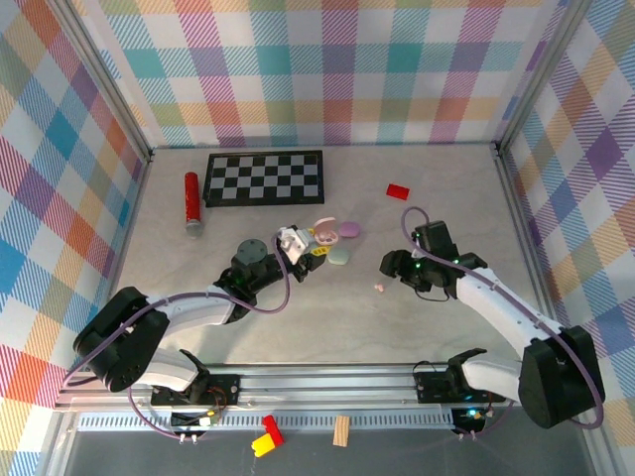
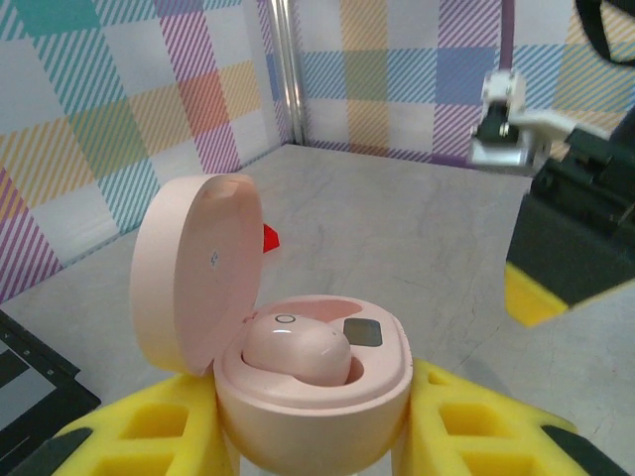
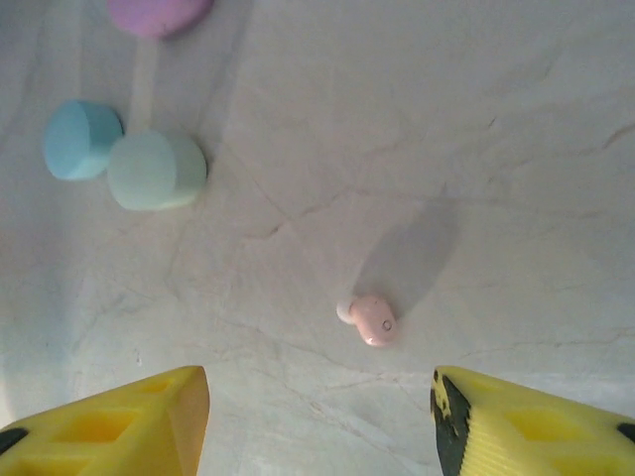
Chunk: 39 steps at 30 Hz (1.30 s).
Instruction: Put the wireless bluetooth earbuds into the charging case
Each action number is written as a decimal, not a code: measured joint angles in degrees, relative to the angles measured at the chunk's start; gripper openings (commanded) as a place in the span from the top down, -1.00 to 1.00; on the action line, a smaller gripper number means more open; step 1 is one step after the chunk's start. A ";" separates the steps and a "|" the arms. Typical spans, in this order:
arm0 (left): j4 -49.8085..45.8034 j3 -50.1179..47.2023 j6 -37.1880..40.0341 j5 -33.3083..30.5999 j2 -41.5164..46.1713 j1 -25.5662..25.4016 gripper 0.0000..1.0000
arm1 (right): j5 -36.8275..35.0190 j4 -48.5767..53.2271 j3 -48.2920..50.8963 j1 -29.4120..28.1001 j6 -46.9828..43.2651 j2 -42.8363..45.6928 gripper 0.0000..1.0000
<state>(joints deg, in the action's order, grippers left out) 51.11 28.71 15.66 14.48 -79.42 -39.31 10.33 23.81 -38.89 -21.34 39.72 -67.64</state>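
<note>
a pale marble-look table [image 1: 417, 327] inside plaid walls, seen from above, with a black-and-white checkered mat [image 1: 264, 178] at the far side and a red tube [image 1: 191, 198] beside it.

the left gripper [image 2: 314, 436] is near the table's middle. its yellow fingers are closed on the base of a pink charging case [image 2: 317, 387], held upright with its lid [image 2: 193, 268] swung open to the left. the right gripper [image 3: 319, 397] hangs above the table to the right, fingers spread wide and holding nothing.

three closed cases lie near the pink one: a green case [image 3: 157, 171] touching a blue case [image 3: 81, 139], and a purple case [image 3: 157, 12] beyond them.

one pink earbud [image 2: 296, 352] sits in the case's left seat. a second, loose earbud [image 3: 372, 319] lies on the bare table, just ahead of the open right fingers and slightly right of their centre line.

as i judge it, the step in hand is picking up the loose bud. i would shift the right gripper slightly right to centre the bud, come straight down, and close gently, since so small and smooth a piece may squirt out.

the empty seat is partly hidden behind the seated bud. the pink case's bottom and the purple case are cut off by frame edges. the loose bud's tip faces left in the right wrist view.
</note>
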 measured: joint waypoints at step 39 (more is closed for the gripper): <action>2.58 -2.32 -3.19 1.53 2.01 1.97 0.29 | 9.22 -9.79 -3.04 -9.22 -2.99 -19.63 -0.23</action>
<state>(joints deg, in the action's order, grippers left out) 53.69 26.39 12.47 16.01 -77.41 -37.34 19.55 14.02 -41.93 -30.57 36.73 -87.26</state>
